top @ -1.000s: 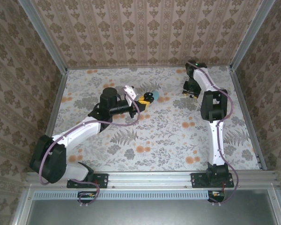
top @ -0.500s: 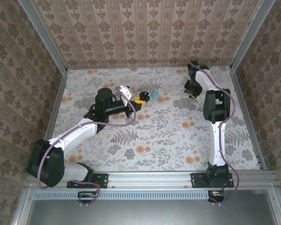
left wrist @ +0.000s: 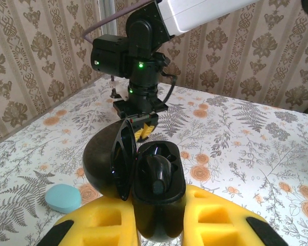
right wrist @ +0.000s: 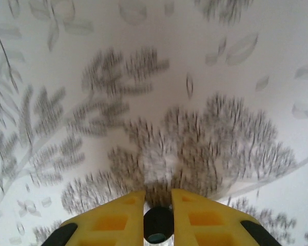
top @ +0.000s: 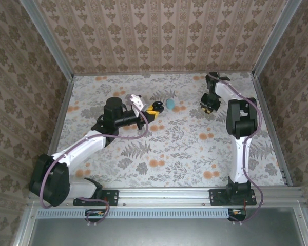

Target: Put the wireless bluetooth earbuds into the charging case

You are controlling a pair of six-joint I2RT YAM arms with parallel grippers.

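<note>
Between the yellow pads of the left hand (left wrist: 159,223), the charging case (left wrist: 143,205) is clamped by its lower shell, with the lid (left wrist: 105,164) open to one side. The case is seen as a glossy black clamshell, not teal. One earbud (left wrist: 156,174), also black, is seated in a well of the base. Near it on the counter (left wrist: 256,154), a teal oval piece (left wrist: 64,198) is laid flat. Farther off, the right hand (right wrist: 158,215) is held low over the counter, its pads narrowed onto what is judged, from its small, black, rounded form, to be the second earbud (right wrist: 158,224).

Both parts are judged light, rigid and slippery. The case is best held across the base, clear of the hinge, so that the lid is not forced. The second earbud is to be gripped by the bud body with light pressure, the stem left free for its well. It is judged easily flicked out or dropped.
</note>
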